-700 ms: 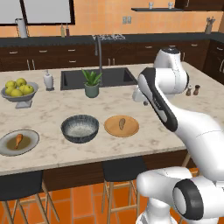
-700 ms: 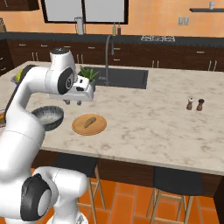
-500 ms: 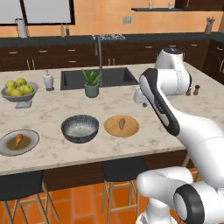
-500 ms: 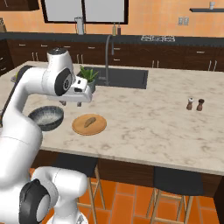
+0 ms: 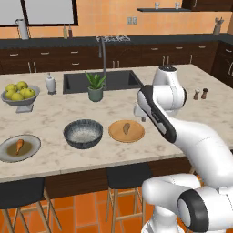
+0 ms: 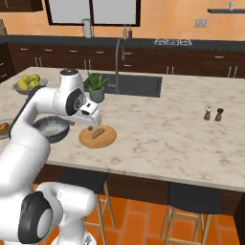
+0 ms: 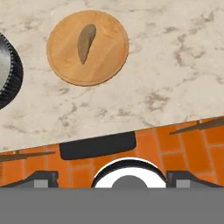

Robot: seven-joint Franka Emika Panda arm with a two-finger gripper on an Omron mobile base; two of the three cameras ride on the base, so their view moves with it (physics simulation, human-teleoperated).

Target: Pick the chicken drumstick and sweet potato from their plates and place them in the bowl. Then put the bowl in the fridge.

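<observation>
The tan-brown sweet potato [image 5: 126, 128] [image 7: 85, 41] lies on the light wood plate [image 5: 136, 133] [image 6: 108, 139] [image 7: 105, 65]. Left of that plate stands the dark grey-blue bowl [image 5: 83, 133] [image 6: 51, 129], its rim also at the left edge of the hand view [image 7: 9, 78]. The orange chicken drumstick [image 5: 19, 146] rests on the grey plate [image 5: 32, 146] at the far left. My gripper [image 5: 138, 111] [image 6: 91, 127] hangs open high above the island, on my side of the wood plate, its fingertips [image 7: 43, 178] wide apart with nothing between them. The fridge is out of view.
A pedestal bowl of yellow fruit [image 5: 18, 95], a soap dispenser [image 5: 50, 83], a potted plant [image 5: 95, 86] and the sink [image 5: 77, 82] line the island's far side. Salt and pepper shakers [image 5: 200, 94] stand at the right. Stools [image 5: 125, 175] sit under the near edge.
The hand has come down and a little nearer, closer to the wood plate. Plates, bowl and food have not moved.
</observation>
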